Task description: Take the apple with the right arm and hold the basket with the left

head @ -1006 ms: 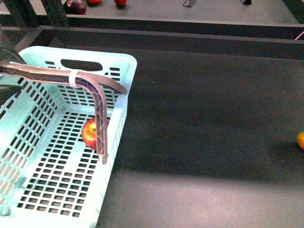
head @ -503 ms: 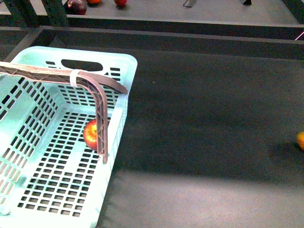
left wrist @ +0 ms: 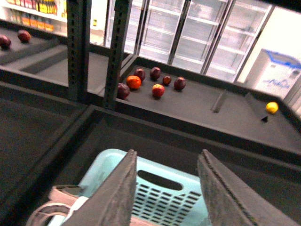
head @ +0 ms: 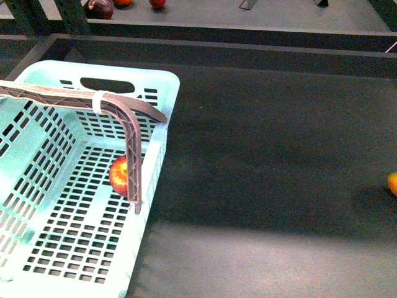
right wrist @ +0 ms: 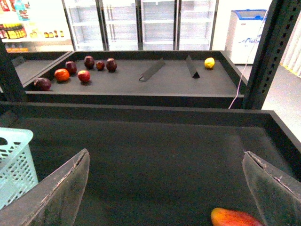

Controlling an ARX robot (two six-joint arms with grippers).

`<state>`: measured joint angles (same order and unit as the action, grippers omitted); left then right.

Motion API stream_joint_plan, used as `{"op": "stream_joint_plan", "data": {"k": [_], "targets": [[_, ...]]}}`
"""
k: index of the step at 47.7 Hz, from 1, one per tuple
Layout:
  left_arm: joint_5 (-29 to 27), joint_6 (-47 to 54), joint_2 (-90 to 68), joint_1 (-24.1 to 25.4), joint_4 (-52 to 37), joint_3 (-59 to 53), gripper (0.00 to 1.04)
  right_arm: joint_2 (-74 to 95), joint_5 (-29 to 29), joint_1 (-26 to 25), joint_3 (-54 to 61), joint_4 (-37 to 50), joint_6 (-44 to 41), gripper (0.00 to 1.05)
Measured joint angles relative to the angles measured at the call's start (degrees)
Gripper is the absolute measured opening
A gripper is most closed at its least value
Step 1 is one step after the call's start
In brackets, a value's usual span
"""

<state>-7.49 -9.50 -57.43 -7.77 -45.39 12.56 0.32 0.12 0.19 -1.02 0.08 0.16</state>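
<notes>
Two claws both released, dark table point(head: 260, 161), basket point(head: 37, 248) holding apple point(head: 118, 176), glass-door fridges point(right wrist: 141, 23) behind.

Dark tray-like table point(head: 260, 155), mint basket point(head: 162, 118) at its left, orange-yellow fruit point(head: 392, 183) at right edge

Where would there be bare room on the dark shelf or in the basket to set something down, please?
The dark shelf is bare between the basket and the orange fruit at its far right edge. Inside the basket, the near floor is open; the apple and grey hook crowd the right wall.
</notes>
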Motion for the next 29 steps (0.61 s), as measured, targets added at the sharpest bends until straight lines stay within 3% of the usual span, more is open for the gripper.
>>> {"op": "stream_joint_plan", "data": {"k": [8, 16, 29], "targets": [[1.99, 7.15, 5.79, 1.99, 2.38, -4.55, 0.03, 0.00, 0.02, 0.00, 0.00, 0.00, 0.00, 0.96], [7.02, 8.46, 13.31, 7.21, 6.71, -7.67, 0.03, 0.00, 0.02, 0.00, 0.00, 0.00, 0.00, 0.96], [7.48, 8.74, 21.22, 7.52, 10.38, -11.69, 0.03, 0.00, 0.00, 0.00, 0.00, 0.00, 0.00, 0.96]]}}
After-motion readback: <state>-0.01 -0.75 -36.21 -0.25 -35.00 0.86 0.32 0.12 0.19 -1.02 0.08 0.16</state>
